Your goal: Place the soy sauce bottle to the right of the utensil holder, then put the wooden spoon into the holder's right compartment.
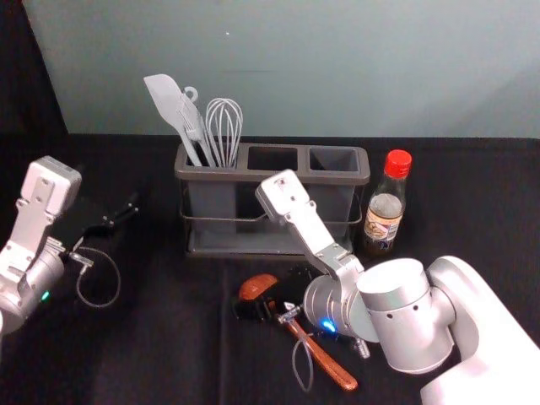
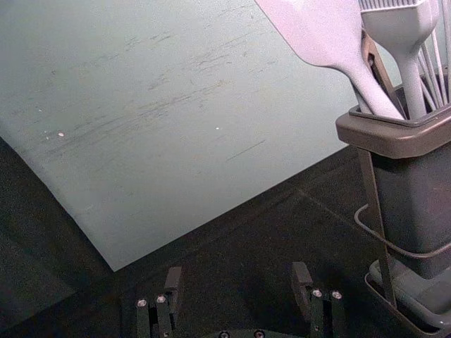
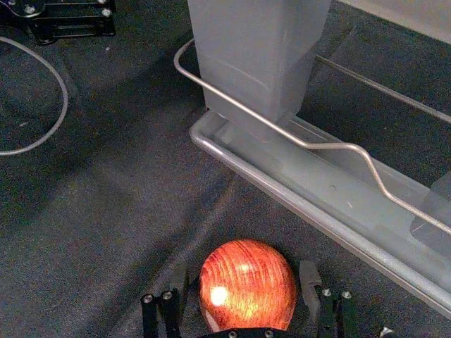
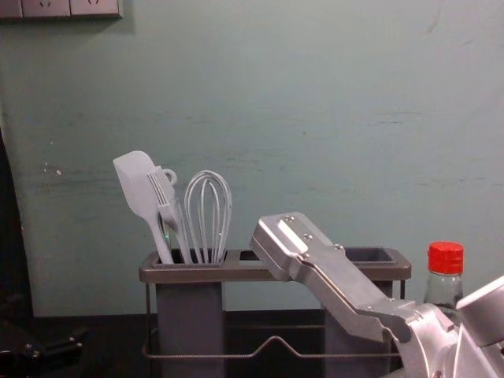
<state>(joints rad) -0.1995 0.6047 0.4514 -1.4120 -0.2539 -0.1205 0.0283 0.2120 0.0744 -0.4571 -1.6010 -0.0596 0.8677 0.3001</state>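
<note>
Note right gripper (image 1: 266,295) spread around wooden spoon (image 1: 257,287) in front of utensil holder (image 1: 270,178).
See fingers (image 3: 310,283) apart on either side of rounded, glossy, streaky-grained bowl, with slim gaps; trace smooth handle slanting away from holder, over creased black cloth (image 1: 181,337). Find soy sauce bottle (image 1: 385,214), glass with red cap and printed label, upright just beside holder's right end. Record smooth grey bins in bent-wire frame; matte pale spatula (image 1: 173,105) and looped whisk (image 1: 224,131) in left compartment. Log left gripper (image 1: 118,218) idle, left of holder, tips wide apart.
</note>
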